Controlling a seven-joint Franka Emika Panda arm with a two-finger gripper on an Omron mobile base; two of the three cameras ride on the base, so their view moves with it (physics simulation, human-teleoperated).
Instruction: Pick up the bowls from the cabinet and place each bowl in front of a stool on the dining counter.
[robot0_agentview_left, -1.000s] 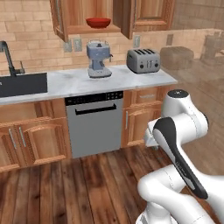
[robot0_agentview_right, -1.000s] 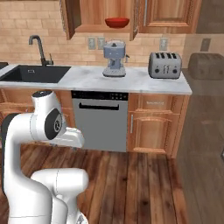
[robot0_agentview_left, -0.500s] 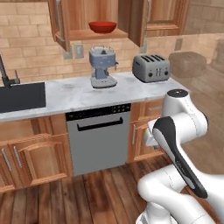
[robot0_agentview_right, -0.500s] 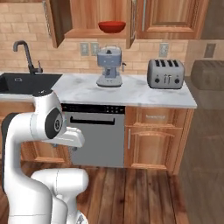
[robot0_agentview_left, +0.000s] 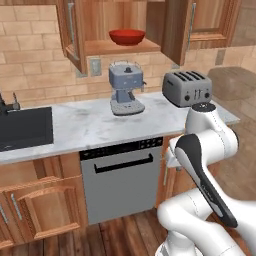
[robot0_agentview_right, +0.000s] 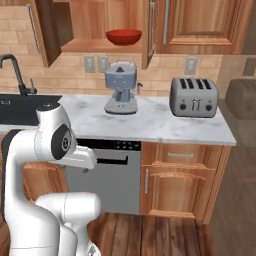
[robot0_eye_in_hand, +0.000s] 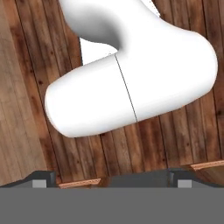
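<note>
The approach step is in hand: the red bowl (robot0_agentview_left: 127, 36) is seen on the open cabinet (robot0_agentview_left: 75, 35) shelf, and the spread, empty end effector (robot0_eye_in_hand: 109, 180) must be raised to it.

The base has driven closer to the cabinet (robot0_agentview_left: 125, 30).

Even, soft rendered light, no harsh glare.
The red bowl (robot0_agentview_left: 127, 36) shines glossy on its shelf, the cabinet (robot0_agentview_left: 172, 30) recess behind it shaded; the coffee machine (robot0_agentview_left: 126, 88) drops a faint shadow on the counter (robot0_agentview_left: 75, 127). Edges stay slightly soft.
</note>
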